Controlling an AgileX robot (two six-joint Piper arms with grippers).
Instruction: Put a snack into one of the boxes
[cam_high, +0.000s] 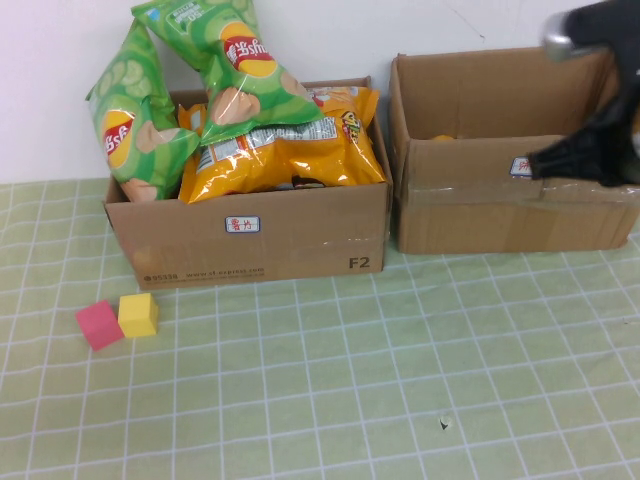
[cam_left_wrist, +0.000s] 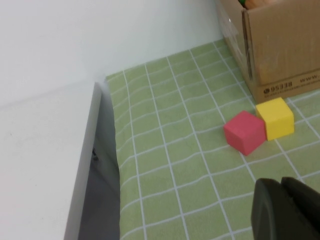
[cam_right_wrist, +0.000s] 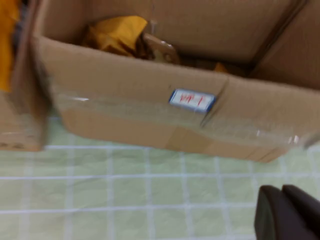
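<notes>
The left cardboard box (cam_high: 250, 240) is heaped with snacks: two green chip bags (cam_high: 235, 55) stick up above orange bags (cam_high: 290, 150). The right cardboard box (cam_high: 500, 215) holds a yellow snack bag (cam_right_wrist: 117, 32), which barely shows in the high view (cam_high: 443, 137). My right gripper (cam_high: 540, 160) hangs over the front wall of the right box, shut and empty; in the right wrist view (cam_right_wrist: 282, 192) it is above the cloth in front of that box (cam_right_wrist: 165, 115). My left gripper (cam_left_wrist: 282, 182) is shut and empty, well above the cloth near the two cubes, out of the high view.
A red cube (cam_high: 98, 324) and a yellow cube (cam_high: 138, 314) lie touching in front of the left box's left corner; both show in the left wrist view (cam_left_wrist: 244, 132) (cam_left_wrist: 275, 117). A white ledge (cam_left_wrist: 45, 150) borders the cloth's left edge. A white wall stands behind the boxes.
</notes>
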